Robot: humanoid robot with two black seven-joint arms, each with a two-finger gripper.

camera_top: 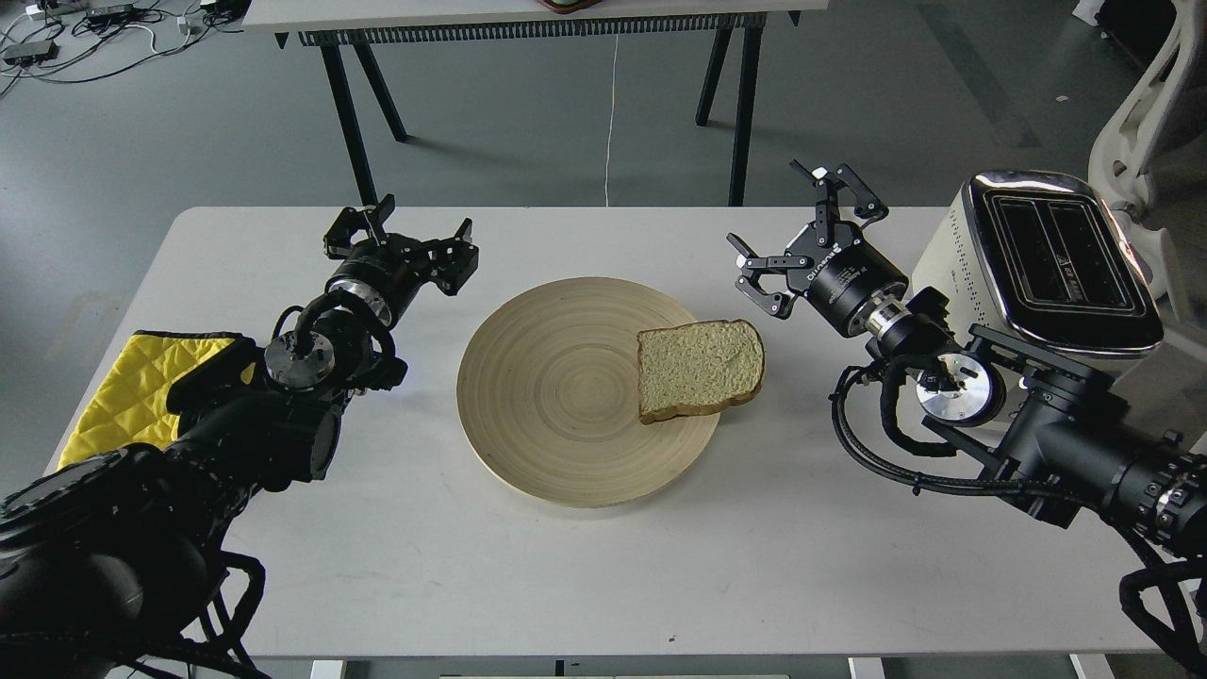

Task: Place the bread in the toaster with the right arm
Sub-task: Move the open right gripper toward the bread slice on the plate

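A slice of pale speckled bread with a brown crust lies flat on the right part of a round wooden plate, its right corner hanging slightly over the rim. The cream-white toaster with a chrome top and two dark slots stands at the table's right edge. My right gripper hangs open above the table, up and to the right of the bread, between it and the toaster, holding nothing. My left gripper is open too, left of the plate, with nothing between its fingers.
A yellow quilted cloth lies at the table's left edge under my left arm. Beyond the white table stands another table with black legs, and a white chair is at the far right.
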